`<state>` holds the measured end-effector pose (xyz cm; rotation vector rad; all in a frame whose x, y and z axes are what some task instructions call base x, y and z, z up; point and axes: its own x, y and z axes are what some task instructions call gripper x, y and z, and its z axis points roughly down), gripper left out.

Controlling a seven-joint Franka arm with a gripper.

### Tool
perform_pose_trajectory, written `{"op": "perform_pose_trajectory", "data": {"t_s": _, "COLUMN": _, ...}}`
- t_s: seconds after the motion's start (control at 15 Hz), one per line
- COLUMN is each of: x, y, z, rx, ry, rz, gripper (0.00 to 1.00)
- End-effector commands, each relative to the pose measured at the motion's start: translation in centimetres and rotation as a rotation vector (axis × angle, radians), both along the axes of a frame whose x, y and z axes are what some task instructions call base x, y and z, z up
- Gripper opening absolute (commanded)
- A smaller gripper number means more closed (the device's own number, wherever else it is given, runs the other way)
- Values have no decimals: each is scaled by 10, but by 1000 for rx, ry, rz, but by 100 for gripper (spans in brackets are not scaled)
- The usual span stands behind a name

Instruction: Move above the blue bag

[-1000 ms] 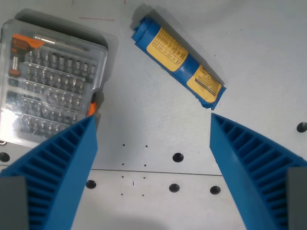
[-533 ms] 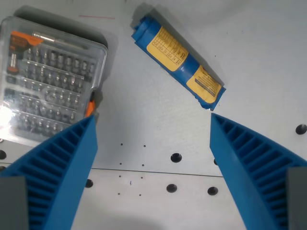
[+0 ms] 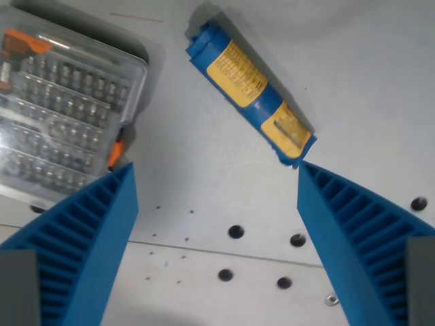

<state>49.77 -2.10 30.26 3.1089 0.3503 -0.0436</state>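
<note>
The blue bag (image 3: 250, 94) is a rolled blue pack with yellow labels. It lies slantwise on the white table, from the top middle down toward the wrist view's right. My gripper (image 3: 216, 178) is open and empty. Its two blue ribbed fingers (image 3: 81, 251) stand wide apart at the bottom corners. The bag's lower end sits just above the tip of the finger on the wrist view's right (image 3: 353, 231). The bag lies above and a little right of the gap between the fingers.
A clear plastic case of screwdriver bits (image 3: 61, 129) with orange parts lies at the wrist view's upper left. The white table (image 3: 204, 170) has several small holes (image 3: 235, 231) and a seam line near the bottom.
The whole scene has shifted left and tilted a little, so the camera has moved. The bit case now runs off the left edge. The fingers stay as wide apart as before.
</note>
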Motion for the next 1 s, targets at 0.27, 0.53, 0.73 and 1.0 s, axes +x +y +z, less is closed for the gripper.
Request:
{"op": "perform_pose_trajectory", "data": {"t_s": 0.27, "x": -3, "y": -9, "z": -24, "rx": -23, "ry": -74, "rz": 297, "gripper": 100}}
{"op": "perform_pose_trajectory", "data": {"t_s": 0.53, "x": -2, "y": -13, "z": -42, "rx": -37, "ry": -70, "rz": 406, "gripper": 100}}
{"op": "perform_pose_trajectory", "data": {"t_s": 0.73, "x": -1, "y": -15, "z": -56, "rx": -47, "ry": -64, "rz": 465, "gripper": 100}}
{"op": "perform_pose_trajectory", "data": {"t_s": 1.0, "x": 1, "y": -19, "z": -75, "rx": -65, "ry": -59, "rz": 555, "gripper": 100}}
